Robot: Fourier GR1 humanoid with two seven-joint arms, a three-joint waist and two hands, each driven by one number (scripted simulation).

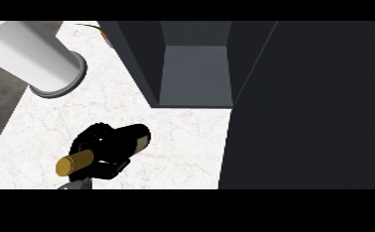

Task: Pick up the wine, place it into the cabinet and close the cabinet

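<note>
The left hand (102, 149) enters from the lower edge, fingers curled round the wine bottle (92, 156), which lies tilted, gold cap toward the lower left. Bare marble counter (183, 137) lies between hand and cabinet. The cabinet (194, 72) stands open, its grey floor exposed; its dark door (307, 107) swings out rightward. A white cylinder (40, 60) occupies the far left.

White cylinder (40, 60) lies top-left on marble counter (176, 142); orange obj (104, 36), maybe veg, behind.
</note>
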